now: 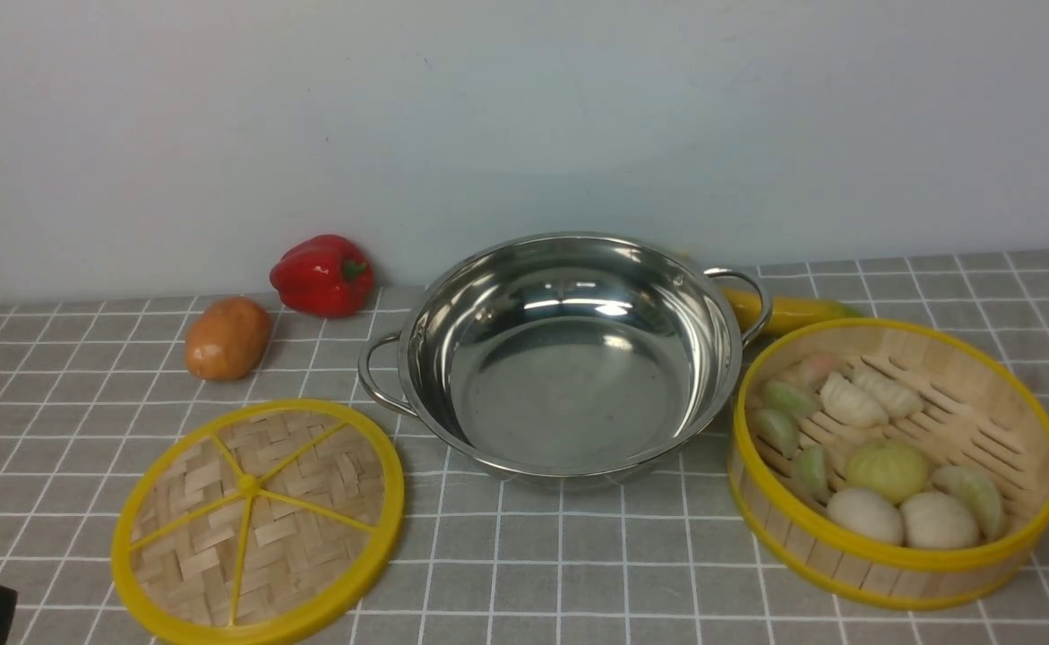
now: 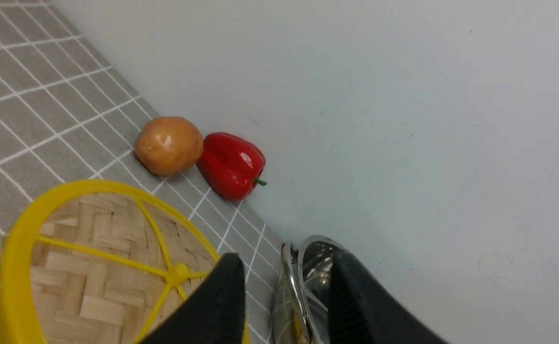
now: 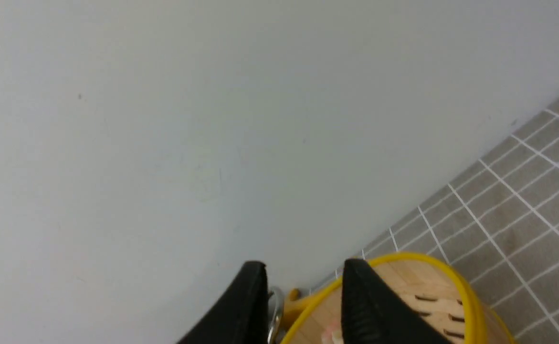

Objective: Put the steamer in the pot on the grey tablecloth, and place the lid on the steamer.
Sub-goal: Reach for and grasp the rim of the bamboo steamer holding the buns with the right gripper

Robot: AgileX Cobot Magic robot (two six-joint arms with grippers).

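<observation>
Cloth [image 1: 578,555]: grey with a white grid. It is spread flat up to a pale wall [image 1: 524,116].

Pot [image 1: 569,376]: it is set on the cloth at centre, near the wall, and is seen to be empty. One loop handle is turned to the left front, the other to the right rear.

Steamer [image 1: 963,367]: it is found on the cloth to the right of the pot, just beside it, upright and uncovered. It has not been placed in the pot. Pale dumplings and buns [image 1: 887,468] are seen on its slatted floor.

Lid [image 1: 255,524]: it is laid flat on the cloth to the left front of the pot, spokes up, with its rim near the pot's left handle. It has not been put on the steamer.

Left gripper [image 2: 286,258]: the fingers are seen parted and nothing is held between them. Past them, the lid and the pot's edge are seen.

Right gripper [image 3: 304,263]: the fingers are likewise parted and nothing is held. Past them, the steamer's yellow rim is seen.

Other items: a potato [image 1: 227,338] and a red pepper [image 1: 322,275] are noted side by side at the left rear, by the wall. A yellow item [image 1: 788,312] is partly hidden behind the pot's right handle, and its kind cannot be told.
</observation>
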